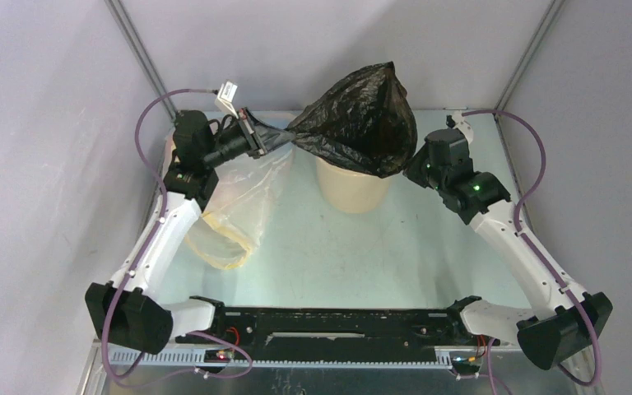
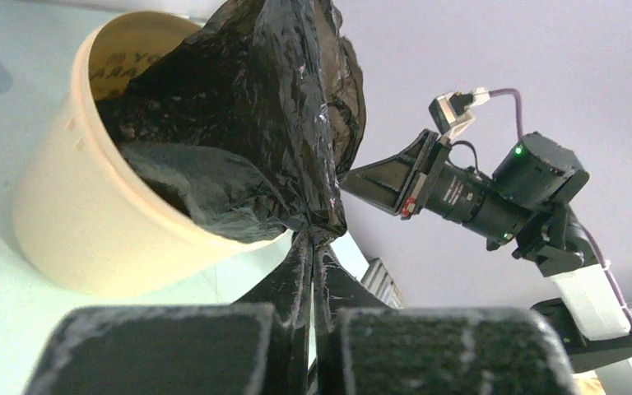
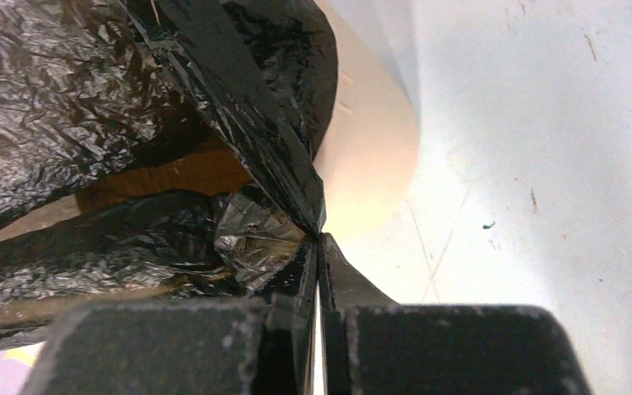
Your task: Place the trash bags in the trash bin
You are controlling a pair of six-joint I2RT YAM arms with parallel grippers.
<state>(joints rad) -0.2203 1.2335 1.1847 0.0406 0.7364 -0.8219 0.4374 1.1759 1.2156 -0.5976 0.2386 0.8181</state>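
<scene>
A glossy black trash bag (image 1: 362, 115) hangs spread over the tan trash bin (image 1: 350, 188), its lower part drooping into the bin's mouth (image 2: 173, 177). My left gripper (image 1: 281, 138) is shut on the bag's left corner, and in the left wrist view the fingertips (image 2: 313, 240) pinch a twisted bit of plastic. At the bag's right lower edge my right gripper (image 1: 409, 168) is shut on a fold (image 3: 319, 237). The right wrist view has the crinkled bag (image 3: 90, 99) filling its left side, with the bin's wall (image 3: 370, 156) behind.
A translucent clear bag (image 1: 232, 216) lies on the table under the left arm, left of the bin. Grey walls close in the back and sides. The arms' black base rail (image 1: 337, 325) runs along the near edge.
</scene>
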